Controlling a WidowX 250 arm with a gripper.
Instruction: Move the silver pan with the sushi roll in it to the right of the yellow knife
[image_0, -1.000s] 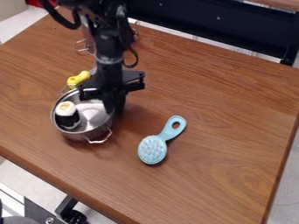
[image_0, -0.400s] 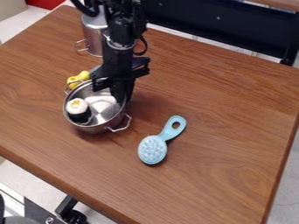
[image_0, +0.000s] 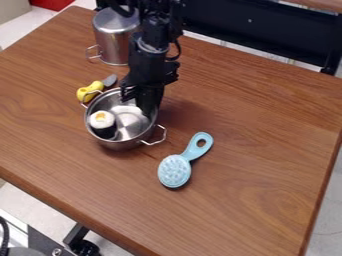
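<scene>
The gripper (image_0: 147, 106) is at the right-hand rim of the metal pot (image_0: 125, 143), its fingers dark against the pot's wall; whether they are spread or pinching the rim, I cannot tell. The pot's mouth is round, open and facing up, and the line through its two wire handles runs from upper left to lower right in the view. Inside, left of the fingers and near the wall, is a sushi roll (image_0: 103, 125) with a white top, a yellow-orange spot and a dark side. Farther left, close by the upper-left handle, lies a tool with a lumpy yellow handle (image_0: 86, 93), its grey blade pointing up and right. Beyond the fingers, toward the upper left, stands a taller, shiny metal pot (image_0: 112, 42). Below and right of the fingers lies a pale blue brush (image_0: 175, 171), bristles up, its looped handle slanting up and right. The surface (image_0: 267, 150) is brown, grained wood.
</scene>
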